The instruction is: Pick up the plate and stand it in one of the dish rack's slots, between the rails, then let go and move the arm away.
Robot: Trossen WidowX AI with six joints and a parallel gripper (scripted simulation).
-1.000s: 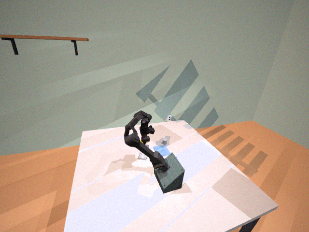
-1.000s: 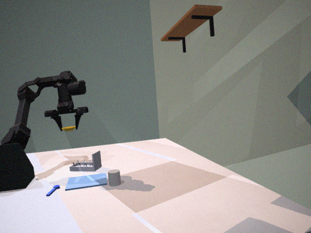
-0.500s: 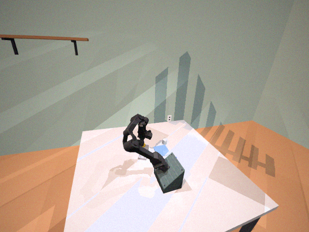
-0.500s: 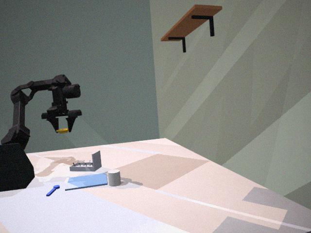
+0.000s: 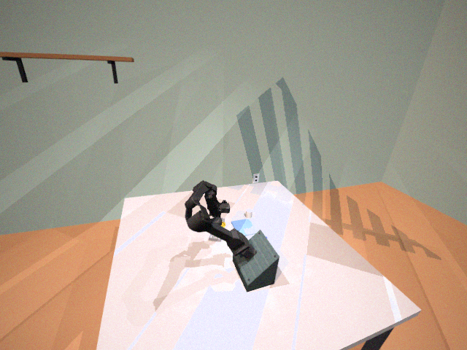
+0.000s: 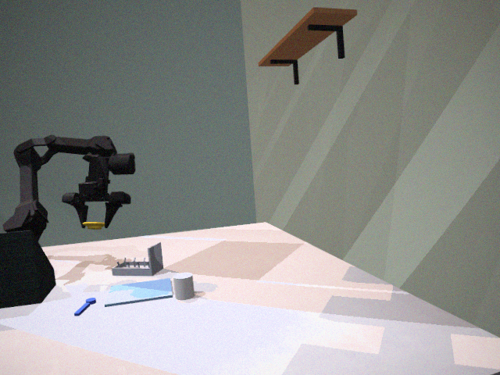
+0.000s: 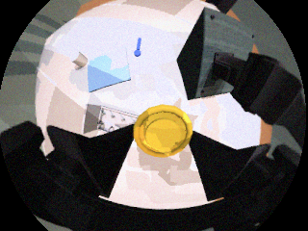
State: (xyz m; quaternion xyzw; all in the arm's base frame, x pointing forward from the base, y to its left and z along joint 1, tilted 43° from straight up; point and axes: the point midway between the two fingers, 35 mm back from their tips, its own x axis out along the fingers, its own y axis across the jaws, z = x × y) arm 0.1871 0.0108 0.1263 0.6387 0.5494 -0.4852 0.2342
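Exterior view: my claw [image 5: 223, 222] [image 6: 94, 226] [image 7: 162, 130] pinches the yellow plate [image 5: 223, 224] [image 6: 93, 225] [image 7: 165, 131] by opposite edges, lying flat in mid-air above the table [image 5: 158, 263] [image 6: 226, 323] [image 7: 63, 36], so it is picked up, but standing it in the gray dish rack [image 6: 133, 272] [image 5: 214, 238] [image 7: 91, 119], releasing and withdrawing remain.

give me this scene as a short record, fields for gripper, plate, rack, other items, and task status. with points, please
gripper: shut on the plate, raised above the table
plate: yellow [image 6: 93, 225] [image 7: 165, 133], roughly level, between the fingers
rack: gray dish rack [image 6: 132, 272] [image 7: 91, 119], on the table, no plate in it
other items: blue spoon-like utensil [image 6: 85, 306] [image 7: 138, 52], blue flat panel [image 6: 141, 291] [image 7: 107, 74], gray cylinder [image 6: 183, 286] [image 7: 80, 61]
task status: plate picked up, not yet racked
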